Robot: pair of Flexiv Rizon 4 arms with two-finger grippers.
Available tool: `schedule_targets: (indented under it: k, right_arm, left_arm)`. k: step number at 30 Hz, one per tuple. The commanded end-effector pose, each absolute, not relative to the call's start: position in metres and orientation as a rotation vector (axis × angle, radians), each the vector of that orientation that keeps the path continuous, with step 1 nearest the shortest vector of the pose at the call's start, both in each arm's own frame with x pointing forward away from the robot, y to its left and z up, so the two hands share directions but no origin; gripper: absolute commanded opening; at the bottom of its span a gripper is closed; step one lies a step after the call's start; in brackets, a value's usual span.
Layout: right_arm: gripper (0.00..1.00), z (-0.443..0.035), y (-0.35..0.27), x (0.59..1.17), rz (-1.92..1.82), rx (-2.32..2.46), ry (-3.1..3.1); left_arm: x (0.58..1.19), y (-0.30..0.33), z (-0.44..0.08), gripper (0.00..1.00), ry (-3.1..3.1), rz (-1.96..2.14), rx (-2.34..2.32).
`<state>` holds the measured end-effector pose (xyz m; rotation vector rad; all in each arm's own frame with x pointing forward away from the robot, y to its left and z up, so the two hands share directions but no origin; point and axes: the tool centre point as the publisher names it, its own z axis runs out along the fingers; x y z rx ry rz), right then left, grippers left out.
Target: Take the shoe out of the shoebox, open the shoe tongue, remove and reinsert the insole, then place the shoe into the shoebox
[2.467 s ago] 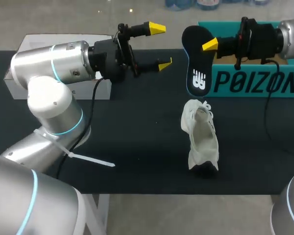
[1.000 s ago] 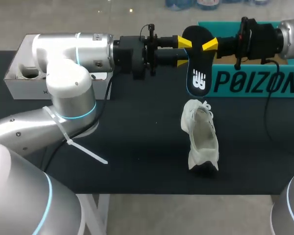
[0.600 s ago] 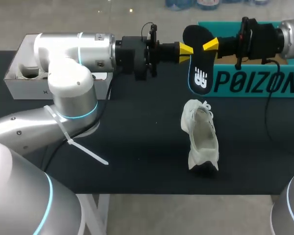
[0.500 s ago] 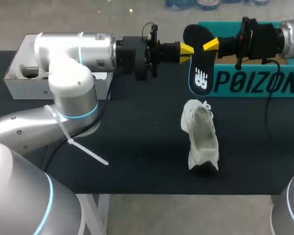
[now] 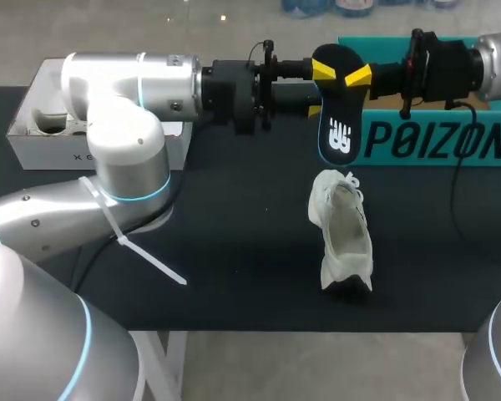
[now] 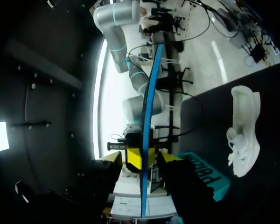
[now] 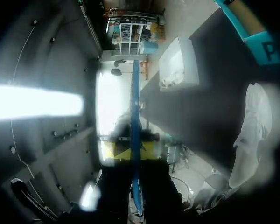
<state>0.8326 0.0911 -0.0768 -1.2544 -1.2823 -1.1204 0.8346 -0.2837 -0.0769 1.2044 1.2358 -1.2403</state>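
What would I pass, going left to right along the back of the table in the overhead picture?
white box → left arm → black insole, held up off the table → teal shoebox. The right arm overlaps the shoebox, so it is left out.

The left arm (image 5: 117, 92) has round silver-grey housings with thin light-blue rings, a white joint cap and a black wrist part with a thin black wire (image 5: 252, 52), and a white cable tie (image 5: 146, 259) sticks out from it. The right arm (image 5: 497, 58) is also silver with a black wrist part, and a black cable (image 5: 453, 180) hangs from it. The fingertips (image 5: 324, 68) are bright yellow wedges.
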Motion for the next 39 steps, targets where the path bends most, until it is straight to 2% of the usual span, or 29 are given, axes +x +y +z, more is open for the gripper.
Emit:
schedule_targets:
  k: [1, 2, 3, 14, 15, 16, 20, 27, 33, 35, 36, 39]
  right_arm:
    - [0.00, -0.077, 0.092, 0.833, -1.120, -1.257, -1.282]
    - [0.00, -0.077, 0.092, 0.833, -1.120, -1.257, -1.282]
    - [0.00, -0.077, 0.092, 0.833, -1.120, -1.257, -1.282]
    - [0.00, -0.077, 0.092, 0.833, -1.120, -1.257, -1.282]
    - [0.18, -0.077, 0.092, 0.833, -1.120, -1.257, -1.282]
    - [1.00, -0.077, 0.092, 0.833, -1.120, -1.257, -1.282]
    - [1.00, -0.077, 0.092, 0.833, -1.120, -1.257, -1.282]
    - [1.00, -0.085, 0.037, 0.825, -1.163, -1.392, -1.351]
    - [1.00, -0.074, -0.005, 0.815, -1.226, -1.378, -1.621]
    - [1.00, -0.065, -0.012, 0.808, -1.110, -1.293, -1.951]
    - [1.00, -0.066, -0.016, 0.807, -0.981, -1.396, -2.009]
    - [1.00, -0.061, -0.023, 0.808, -1.022, -1.397, -1.986]
  left_arm:
    - [0.834, -0.287, -0.078, 0.28, 1.252, -1.225, 1.210]
    - [0.834, -0.287, -0.078, 0.07, 1.252, -1.224, 1.208]
    - [0.833, -0.287, -0.078, 0.00, 1.260, -1.220, 1.206]
    - [0.832, -0.282, -0.074, 0.00, 1.280, -1.198, 1.182]
    - [0.832, -0.281, -0.074, 0.00, 1.283, -1.192, 1.178]
    - [0.831, -0.280, -0.074, 0.00, 1.289, -1.187, 1.174]
    - [0.829, -0.274, -0.075, 0.00, 1.300, -1.180, 1.164]
    - [0.822, -0.262, -0.075, 0.00, 1.311, -1.187, 1.163]
    - [0.814, -0.254, -0.074, 0.00, 1.321, -1.197, 1.167]
    - [0.812, -0.252, -0.073, 0.00, 1.326, -1.210, 1.140]
    - [0.812, -0.251, -0.073, 0.00, 1.327, -1.212, 1.134]
    - [0.809, -0.248, -0.073, 0.00, 1.336, -1.208, 1.130]
